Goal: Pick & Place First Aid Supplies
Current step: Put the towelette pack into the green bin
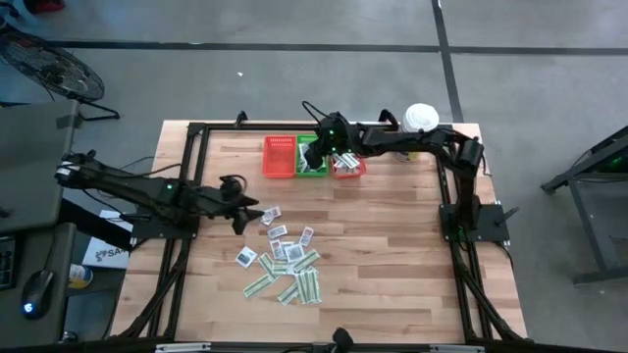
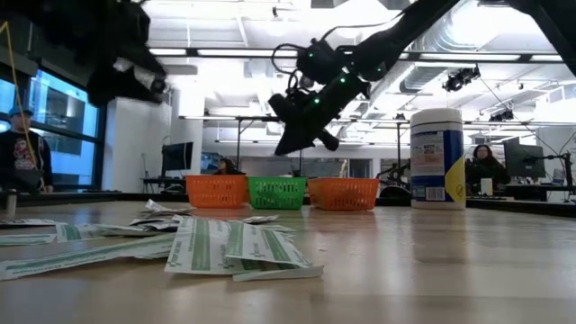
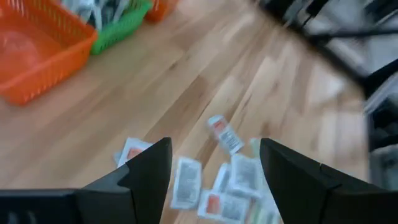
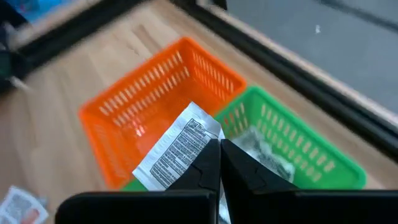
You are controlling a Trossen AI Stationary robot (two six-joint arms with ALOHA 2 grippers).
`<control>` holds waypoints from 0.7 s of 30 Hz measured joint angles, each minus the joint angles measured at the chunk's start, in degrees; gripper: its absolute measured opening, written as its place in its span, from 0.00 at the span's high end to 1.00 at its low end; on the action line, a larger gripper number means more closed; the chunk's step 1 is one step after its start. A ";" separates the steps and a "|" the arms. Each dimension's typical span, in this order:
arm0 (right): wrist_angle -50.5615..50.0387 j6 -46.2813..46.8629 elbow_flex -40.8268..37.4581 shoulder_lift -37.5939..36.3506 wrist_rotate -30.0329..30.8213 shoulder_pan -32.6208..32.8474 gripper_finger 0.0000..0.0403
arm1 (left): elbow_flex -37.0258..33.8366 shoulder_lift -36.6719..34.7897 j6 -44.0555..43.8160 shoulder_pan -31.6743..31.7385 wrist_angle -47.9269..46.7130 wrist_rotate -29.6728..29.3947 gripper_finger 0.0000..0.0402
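The right claw (image 4: 219,163) is pinched shut on a white printed packet (image 4: 177,149), hanging over the baskets at the tabletop's (image 1: 392,255) far edge. The green basket (image 4: 292,146) lies just past its tips toward 1 o'clock, the orange basket (image 4: 155,99) toward 11; the packet's long axis runs diagonally. The left claw (image 3: 214,165) hovers partly open and empty over the loose packets (image 1: 285,260), which lie toward 5 o'clock from it in the overhead view.

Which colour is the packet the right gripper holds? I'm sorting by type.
White with dark print; the packet shows best in the right wrist view.
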 joint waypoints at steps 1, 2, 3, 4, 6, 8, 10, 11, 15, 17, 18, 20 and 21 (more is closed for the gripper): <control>-1.71 -0.39 1.16 0.74 -0.06 -0.13 1.00 | -0.20 -1.18 0.02 0.00 1.34 -0.36 0.40; -2.95 -0.59 2.51 1.65 -0.02 -0.14 1.00 | -0.30 -2.65 0.35 0.02 1.79 -0.64 0.40; -4.51 -0.55 3.79 2.65 0.14 -0.16 1.00 | -0.81 -4.11 0.76 0.00 1.20 -0.99 0.40; -6.75 0.03 4.93 3.54 0.40 -0.18 1.00 | -1.16 -4.97 0.87 0.00 0.76 -1.37 0.40; -9.67 0.56 6.72 5.63 -0.50 -0.50 1.00 | -1.16 -6.95 0.98 0.03 1.13 -1.59 0.40; -11.46 0.71 8.15 7.59 -1.63 -0.51 1.00 | -1.31 -8.54 1.07 0.00 -0.38 -1.81 0.40; -14.14 2.01 8.90 8.51 -1.28 -0.48 1.00 | -1.18 -9.31 1.07 0.00 0.05 -2.03 0.40; -14.29 2.46 9.03 8.83 -0.60 -0.46 1.00 | -1.20 -9.93 1.08 0.04 -0.54 -2.08 0.40; -15.26 3.18 9.05 8.93 -0.06 -0.49 1.00 | -1.25 -10.54 1.08 0.02 -2.02 -2.06 0.40; -14.94 3.04 9.05 8.85 -0.11 -0.49 1.00 | -1.25 -10.63 1.09 0.02 -3.12 -2.05 0.40; -14.98 3.09 9.05 8.79 -0.22 -0.49 1.00 | -1.25 -10.62 1.09 0.02 -3.06 -2.04 0.40; -14.97 3.49 9.05 8.73 -1.33 -0.49 1.00 | -1.25 -10.64 1.35 0.02 -3.21 -2.04 0.40; -15.01 3.89 9.03 8.73 -1.95 -0.49 0.99 | -1.25 -10.59 1.52 0.02 -3.27 -2.04 0.40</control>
